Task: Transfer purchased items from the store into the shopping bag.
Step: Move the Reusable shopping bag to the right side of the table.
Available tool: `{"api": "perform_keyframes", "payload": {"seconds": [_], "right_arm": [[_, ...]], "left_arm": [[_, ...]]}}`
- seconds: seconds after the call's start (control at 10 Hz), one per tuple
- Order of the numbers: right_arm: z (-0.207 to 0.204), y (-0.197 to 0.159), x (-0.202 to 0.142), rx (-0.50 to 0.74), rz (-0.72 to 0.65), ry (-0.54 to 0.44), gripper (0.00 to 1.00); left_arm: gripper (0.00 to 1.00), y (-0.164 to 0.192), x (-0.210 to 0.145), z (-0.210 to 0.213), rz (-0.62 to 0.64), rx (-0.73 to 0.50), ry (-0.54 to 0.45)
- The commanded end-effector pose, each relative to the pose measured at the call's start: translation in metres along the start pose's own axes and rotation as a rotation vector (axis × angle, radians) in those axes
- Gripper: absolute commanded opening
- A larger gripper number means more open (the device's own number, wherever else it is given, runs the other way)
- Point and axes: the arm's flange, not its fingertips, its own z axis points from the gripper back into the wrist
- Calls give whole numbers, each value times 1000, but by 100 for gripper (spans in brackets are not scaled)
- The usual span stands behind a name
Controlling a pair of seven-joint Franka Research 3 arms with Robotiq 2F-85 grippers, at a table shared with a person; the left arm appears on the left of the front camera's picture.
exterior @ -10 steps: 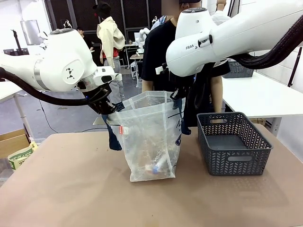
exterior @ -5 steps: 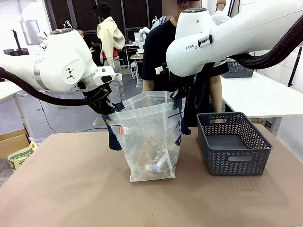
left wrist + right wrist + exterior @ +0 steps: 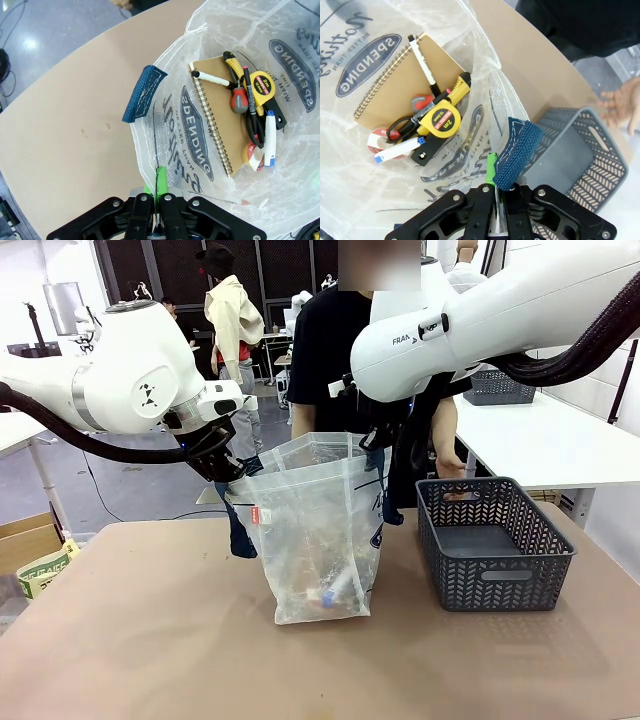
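In the front view, my left gripper point(image 3: 228, 472) was pinched together on the left rim of the shopping bag point(image 3: 318, 540). My right gripper point(image 3: 372, 440) sat at the bag's far right rim, its dark jaws showing below my arm. The bag stood upright at centre frame, translucent whitish, mouth spread wide between the two grips, with a small red tag on its left seam and a navy strap hanging down each side. The dark grey lattice basket point(image 3: 495, 560) stood just right of it, apart from the bag. Both rested on a tan table point(image 3: 150, 640). A person in black point(image 3: 330, 350) stood at the far edge, one hand point(image 3: 452, 468) near the basket's back rim. The near half of the table lay open in front of both.

In the left wrist view, my left gripper point(image 3: 159, 182) was clamped flat on the bag's rim at bottom centre, green pad showing. A navy strap point(image 3: 144, 93) stuck up left of centre. Inside the bag lay a spiral notebook point(image 3: 225, 115), a yellow tape measure point(image 3: 262, 86), a white marker point(image 3: 212, 78), a red-handled screwdriver point(image 3: 239, 99) and a tape roll point(image 3: 255, 156). Tan table filled the left half.

In the right wrist view, my right gripper point(image 3: 495, 175) was clamped on the bag's rim beside the other navy strap point(image 3: 517, 150). The notebook point(image 3: 395, 95) and tape measure point(image 3: 440, 120) lay at the left. The basket point(image 3: 580, 165) sat at lower right, just beside the bag, with the person's hand point(image 3: 622, 102) at the right edge above it.
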Motion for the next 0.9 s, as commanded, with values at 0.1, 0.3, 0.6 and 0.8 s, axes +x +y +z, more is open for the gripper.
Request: {"api": "perform_keyframes", "payload": {"seconds": [0.1,0.3,0.6,0.8], "right_arm": [[-1,-1,-2,0,-5,5,0],[-1,-1,-2,0,-5,5,0],[-1,-1,-2,0,-5,5,0],[-1,-1,-2,0,-5,5,0]], "left_arm": [[0,2,0,1,-7,12,0],[0,2,0,1,-7,12,0],[0,2,0,1,-7,12,0],[0,2,0,1,-7,12,0]]}}
